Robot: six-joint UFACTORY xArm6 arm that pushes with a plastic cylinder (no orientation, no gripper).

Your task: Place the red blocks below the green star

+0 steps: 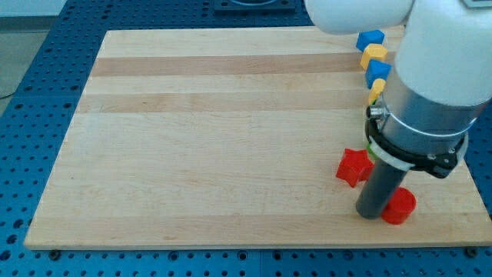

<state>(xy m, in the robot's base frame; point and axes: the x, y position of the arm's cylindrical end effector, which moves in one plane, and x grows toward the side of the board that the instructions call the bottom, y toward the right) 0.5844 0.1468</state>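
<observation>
Tip touches your red cylinder, red star at its 11 o'clock; end effector is a plain rod, no jaws.

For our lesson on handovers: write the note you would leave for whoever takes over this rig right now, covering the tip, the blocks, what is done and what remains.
My tip is down on the board, touching the red round block on its left side.
The red star lies just up-left of the tip.
Only a green sliver shows beside the arm, probably the green star, mostly hidden.
Blue and yellow blocks sit at the top right, untouched.
Done: both reds near the green.
Left: confirm they lie below it.
</observation>
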